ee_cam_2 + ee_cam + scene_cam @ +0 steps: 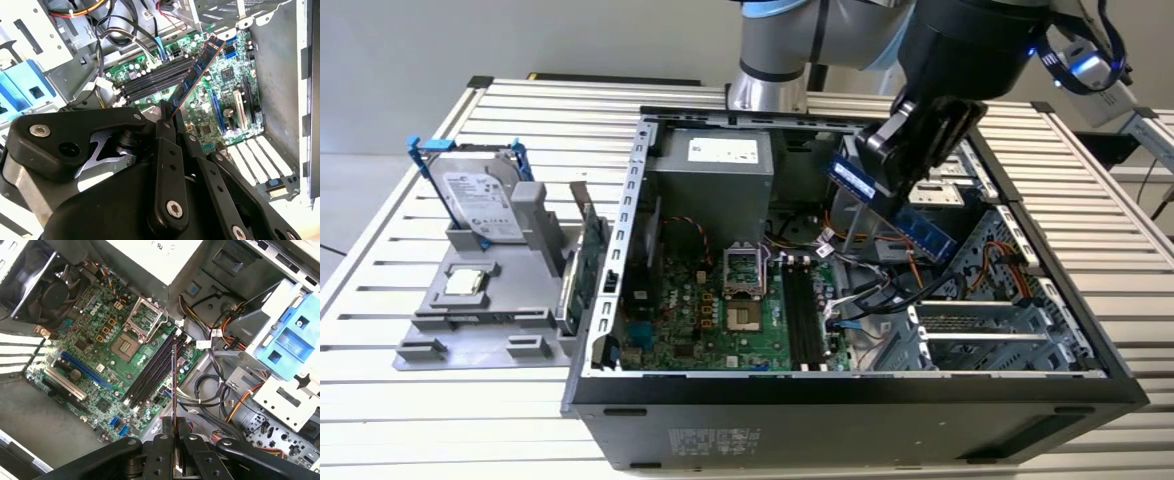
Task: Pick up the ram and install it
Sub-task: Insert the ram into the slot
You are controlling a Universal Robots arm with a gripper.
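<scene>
Fingers [161, 455] clench the ram [174, 385] around its middle — its long axis slants down away from the slots [150, 371], unseated.

Count on the desk [440, 420]: one open computer case [854, 410], one hard drive [480, 200], one expansion card [592, 255], one processor chip [464, 282], one grey holder [487, 325]. One ram [192, 75] stick noted.
</scene>
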